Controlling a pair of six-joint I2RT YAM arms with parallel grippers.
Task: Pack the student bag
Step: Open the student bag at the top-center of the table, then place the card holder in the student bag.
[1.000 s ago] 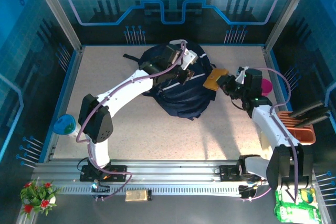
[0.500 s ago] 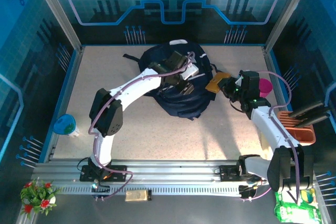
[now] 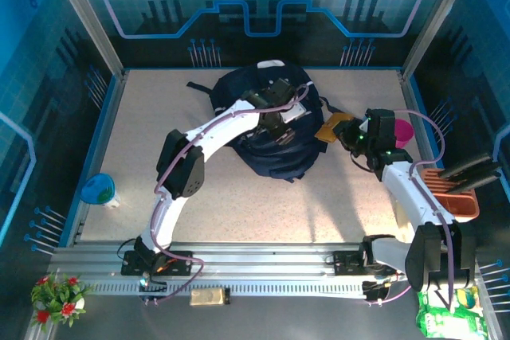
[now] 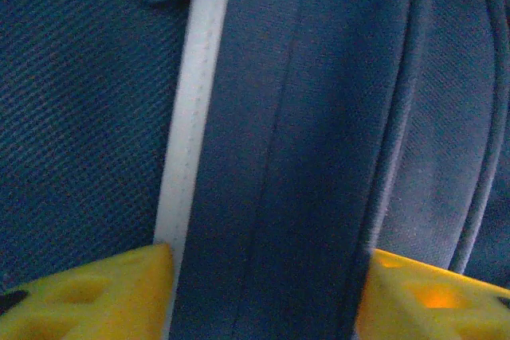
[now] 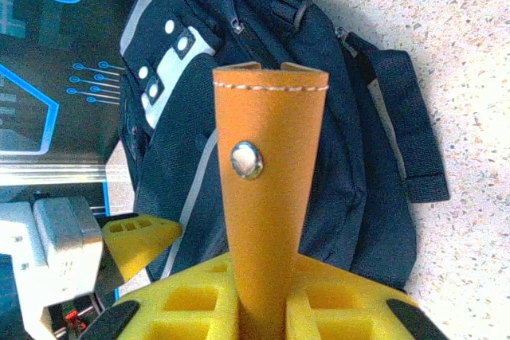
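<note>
The left gripper (image 4: 267, 272) has its yellow fingers spread wide, close over the large dark navy fabric backpack (image 4: 303, 117) right below it. The right gripper (image 5: 263, 312) is clamped on a tan leather pouch with a metal snap (image 5: 269, 197), and the backpack lies just beyond the pouch's tip.

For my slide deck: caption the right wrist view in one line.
Right fingers clamp a tan leather case with a metal snap, pointed at the navy student bag on the speckled table.
</note>
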